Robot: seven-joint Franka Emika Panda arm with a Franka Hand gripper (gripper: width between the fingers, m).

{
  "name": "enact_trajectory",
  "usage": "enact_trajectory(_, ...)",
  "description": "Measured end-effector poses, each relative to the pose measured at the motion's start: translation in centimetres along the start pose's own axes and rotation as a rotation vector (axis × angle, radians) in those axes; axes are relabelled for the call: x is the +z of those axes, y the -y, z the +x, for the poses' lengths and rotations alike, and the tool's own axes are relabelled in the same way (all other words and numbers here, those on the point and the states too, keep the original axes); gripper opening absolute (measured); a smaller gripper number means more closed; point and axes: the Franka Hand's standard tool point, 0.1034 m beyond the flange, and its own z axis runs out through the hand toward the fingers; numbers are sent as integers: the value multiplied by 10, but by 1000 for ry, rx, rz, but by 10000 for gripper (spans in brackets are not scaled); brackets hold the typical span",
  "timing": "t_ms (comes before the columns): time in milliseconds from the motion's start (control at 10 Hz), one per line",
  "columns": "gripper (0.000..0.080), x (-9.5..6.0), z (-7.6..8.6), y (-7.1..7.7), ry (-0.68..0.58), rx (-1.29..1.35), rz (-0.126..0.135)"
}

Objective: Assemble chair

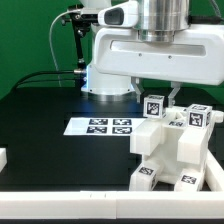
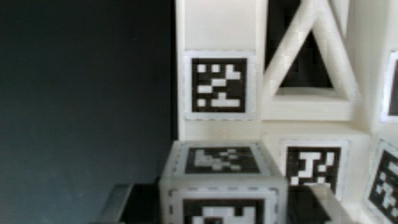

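The partly built chair (image 1: 170, 145) stands at the exterior view's right, a cluster of chunky white blocks with black-and-white tags. My gripper (image 1: 157, 97) hangs right above it, shut on a white tagged block (image 1: 155, 106) at the top of the cluster. In the wrist view that block (image 2: 221, 165) sits squeezed between my two dark fingers (image 2: 135, 203), with my gripper (image 2: 224, 205) centred on it. Beyond it lies a white chair slab (image 2: 222, 90) with a large tag, and a part with slanted struts (image 2: 320, 50). Whether the held block is seated in the chair cannot be told.
The marker board (image 1: 104, 126) lies flat on the black table just off the chair, toward the exterior view's left. A small white piece (image 1: 3, 158) pokes in at that view's left edge. The robot base (image 1: 105, 75) stands behind, before a green backdrop.
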Motion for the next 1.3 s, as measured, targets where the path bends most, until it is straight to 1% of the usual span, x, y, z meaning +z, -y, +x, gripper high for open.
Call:
enact_trajectory(700, 284, 0, 2, 1, -9, 17, 4)
enact_trajectory(900, 284, 0, 1, 2, -6, 131, 9)
enact_trajectory(1300, 284, 0, 1, 3, -4, 368, 11)
